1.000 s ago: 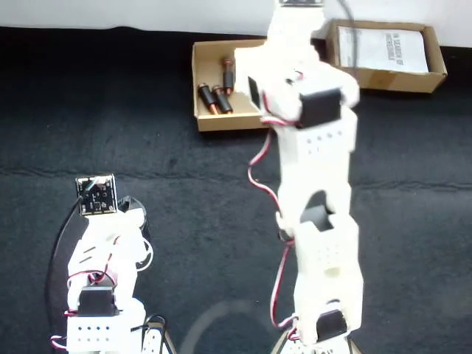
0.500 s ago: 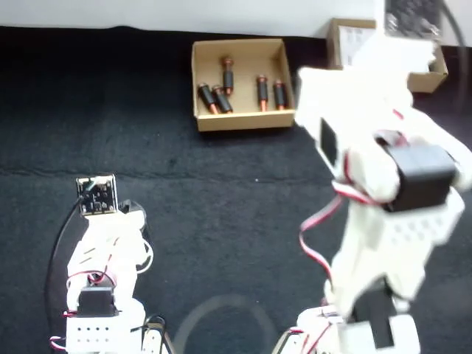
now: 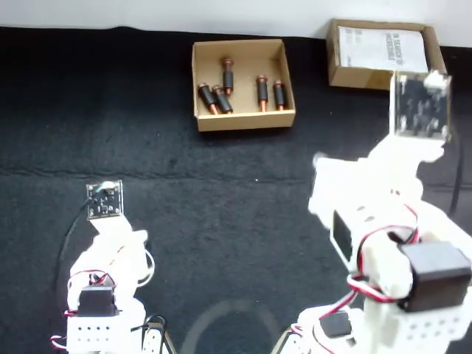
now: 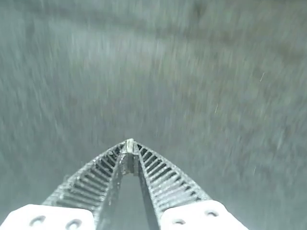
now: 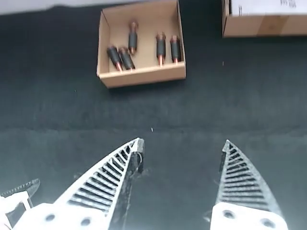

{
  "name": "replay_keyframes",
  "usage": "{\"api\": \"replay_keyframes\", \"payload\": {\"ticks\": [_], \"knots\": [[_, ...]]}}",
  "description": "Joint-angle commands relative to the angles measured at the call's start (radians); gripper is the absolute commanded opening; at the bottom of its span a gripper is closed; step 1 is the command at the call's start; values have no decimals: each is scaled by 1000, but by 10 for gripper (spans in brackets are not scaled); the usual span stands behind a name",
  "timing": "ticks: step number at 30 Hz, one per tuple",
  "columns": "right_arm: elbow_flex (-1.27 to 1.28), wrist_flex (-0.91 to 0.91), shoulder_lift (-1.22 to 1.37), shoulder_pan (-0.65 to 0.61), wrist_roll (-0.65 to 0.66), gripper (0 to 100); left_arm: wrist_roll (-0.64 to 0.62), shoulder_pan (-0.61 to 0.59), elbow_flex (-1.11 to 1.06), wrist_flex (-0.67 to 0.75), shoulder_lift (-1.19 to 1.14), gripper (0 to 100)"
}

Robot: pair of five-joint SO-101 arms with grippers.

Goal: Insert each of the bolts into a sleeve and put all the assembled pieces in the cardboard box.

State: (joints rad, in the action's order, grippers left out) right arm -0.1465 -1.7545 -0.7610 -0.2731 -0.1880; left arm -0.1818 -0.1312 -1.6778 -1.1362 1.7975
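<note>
An open cardboard box (image 3: 200, 81) sits at the back of the black mat, and also appears as the box (image 5: 104, 48) in the right wrist view. Inside lie several copper bolts in black sleeves (image 3: 221, 92), the same pieces (image 5: 133, 44) seen from the right wrist. My right gripper (image 5: 182, 146) hangs open and empty over the mat, well short of the box. The right arm (image 3: 391, 221) stands at the near right. My left gripper (image 4: 129, 146) is shut on nothing, low over bare mat. The left arm (image 3: 103, 251) is folded at the near left.
A second cardboard box (image 3: 383, 51) with a printed sheet on top stands at the back right, also seen as the box (image 5: 264, 19) in the right wrist view. A white surface borders the mat's far edge.
The right arm has drawn back from over the cardboard box to the near right, uncovering two more assembled pieces in it. The left arm pulled back slightly.
</note>
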Motion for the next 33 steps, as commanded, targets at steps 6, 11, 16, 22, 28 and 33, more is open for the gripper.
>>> {"api": "replay_keyframes", "payload": {"ticks": [6,11,16,22,28,33], "knots": [[446,87,-311,13,11,235,2,-5,-16,-138,10,24],[763,259,-521,13,12,235,3,-5,-16,-141,7,24],[1104,429,-748,13,12,235,6,-5,-16,-143,7,24],[1437,536,-964,28,18,235,198,-45,-16,-183,10,24],[1523,545,-1000,31,230,235,272,-194,-16,-183,10,24],[1690,547,-1009,58,267,235,269,-213,-16,-183,10,24]]}}
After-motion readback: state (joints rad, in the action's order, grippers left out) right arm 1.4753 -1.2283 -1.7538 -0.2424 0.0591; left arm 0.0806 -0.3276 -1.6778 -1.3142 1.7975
